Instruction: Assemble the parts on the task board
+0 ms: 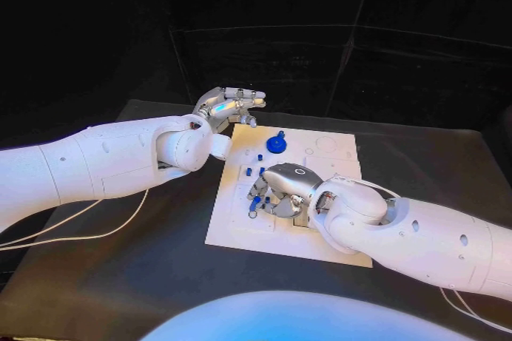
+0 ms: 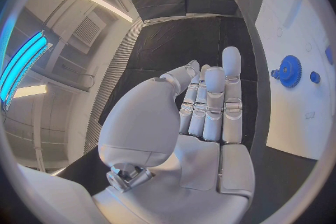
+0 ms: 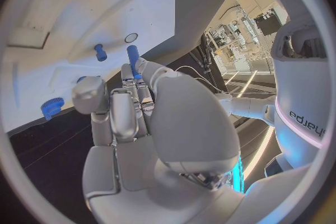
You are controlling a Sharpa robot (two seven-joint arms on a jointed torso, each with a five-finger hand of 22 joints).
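The right hand (image 1: 286, 187) is pinching 1 blue peg (image 3: 132, 57) at its fingertips over the board (image 1: 331, 154) — seemingly to seat it — while the left hand (image 1: 227, 106), fingers together and empty, is waiting beside the board.

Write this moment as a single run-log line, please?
left hand: open, off task board's far left corner | right hand: fingers pinching blue peg over board | blue gear: on board

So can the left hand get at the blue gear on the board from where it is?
Probably yes: the left hand hovers open off the task board's far left corner, holding nothing, and the blue gear stands close by with nothing between them.
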